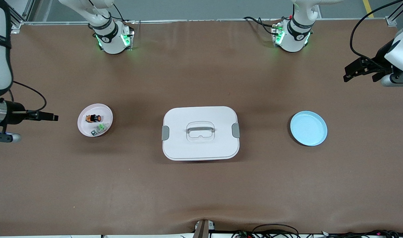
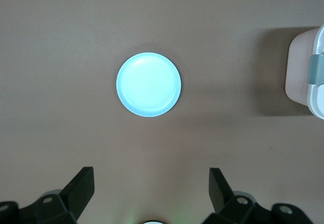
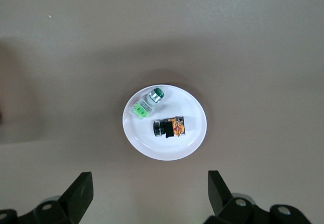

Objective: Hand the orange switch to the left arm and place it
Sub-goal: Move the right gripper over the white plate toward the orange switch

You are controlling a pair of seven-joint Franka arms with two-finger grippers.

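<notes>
Nearest the front camera sits the box [image 1: 201, 133], lid on, in the middle of the table between the two plates. A touch farther from that camera, toward the right arm's end, is the pink plate [image 1: 83, 127], and on it lies the orange switch [image 1: 93, 118], on its side, just beside a green switch [image 1: 100, 128] that lies slightly nearer the camera. The blue plate [image 1: 309, 128] sits toward the left arm's end, bare.

The right gripper [image 3: 147, 193] hangs high over the table just outside the pink plate, jaws wide apart and empty. The left gripper [image 2: 151, 191] hangs high toward its own end of the table, farther from the camera than the blue plate, jaws likewise spread, holding nothing; that arm waits.

Nothing is picked up yet, so the first step looks to be the right arm's. I'd bring it straight down over the orange switch and line the fingers across its short black body, not its length, keeping clear of the green one, which is close enough to get nudged or caught. Then lift well up before heading for the middle: the box's handle [image 1: 200, 129] stands proud, so any handover should happen above it.
</notes>
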